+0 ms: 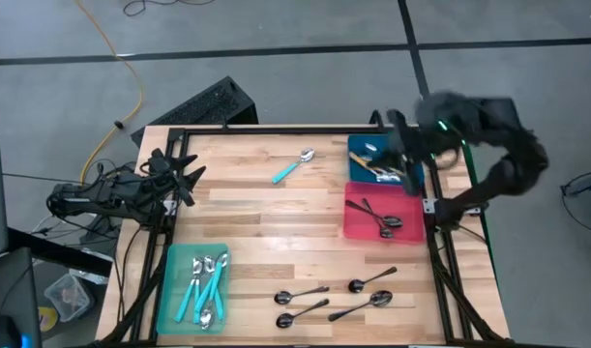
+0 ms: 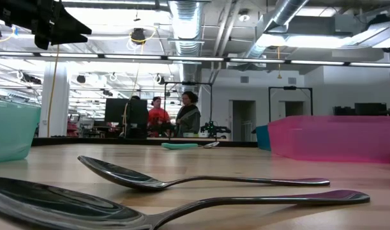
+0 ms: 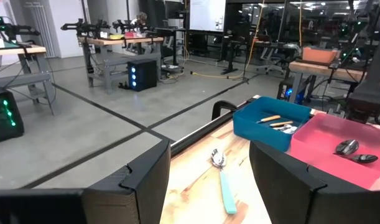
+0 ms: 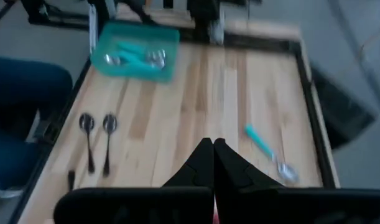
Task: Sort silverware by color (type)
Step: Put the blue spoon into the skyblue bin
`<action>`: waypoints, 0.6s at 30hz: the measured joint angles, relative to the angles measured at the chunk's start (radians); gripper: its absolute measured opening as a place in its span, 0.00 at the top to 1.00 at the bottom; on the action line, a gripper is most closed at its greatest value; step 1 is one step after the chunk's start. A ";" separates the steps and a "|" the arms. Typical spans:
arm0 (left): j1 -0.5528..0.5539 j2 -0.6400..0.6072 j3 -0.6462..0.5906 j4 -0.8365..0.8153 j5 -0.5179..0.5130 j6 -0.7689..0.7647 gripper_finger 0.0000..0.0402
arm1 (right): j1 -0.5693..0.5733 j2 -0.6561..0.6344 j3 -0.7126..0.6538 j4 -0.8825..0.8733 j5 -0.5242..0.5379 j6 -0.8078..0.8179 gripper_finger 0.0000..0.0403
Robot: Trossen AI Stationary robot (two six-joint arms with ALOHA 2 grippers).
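My right gripper (image 1: 408, 166), clenched empty, hangs over the blue bin (image 1: 359, 160), orange spoons (image 1: 384, 171) apparently delivered. My left gripper (image 1: 187, 174), released, waits well clear of that bin; one teal spoon (image 1: 294, 166) is unsorted beside it.

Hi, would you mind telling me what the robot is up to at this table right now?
It is sorting spoons by handle type into bins. The teal bin holds teal-handled spoons, the blue bin orange-handled ones, the pink bin two dark ones. The right claw, shut and empty, hangs over the blue bin; the left claw waits open at the table's left edge. One teal spoon and four dark spoons lie loose.
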 joint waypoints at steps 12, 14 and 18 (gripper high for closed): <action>0.000 0.000 0.000 0.000 0.018 0.000 0.49 | -0.105 -0.286 -1.035 1.170 0.094 -0.055 0.96; 0.000 0.000 0.000 0.000 0.018 0.000 0.49 | -0.157 -0.235 -1.130 1.398 0.093 -0.007 0.96; 0.000 0.000 0.000 0.001 0.017 0.000 0.49 | -0.249 -0.077 -1.217 1.698 0.035 0.110 0.96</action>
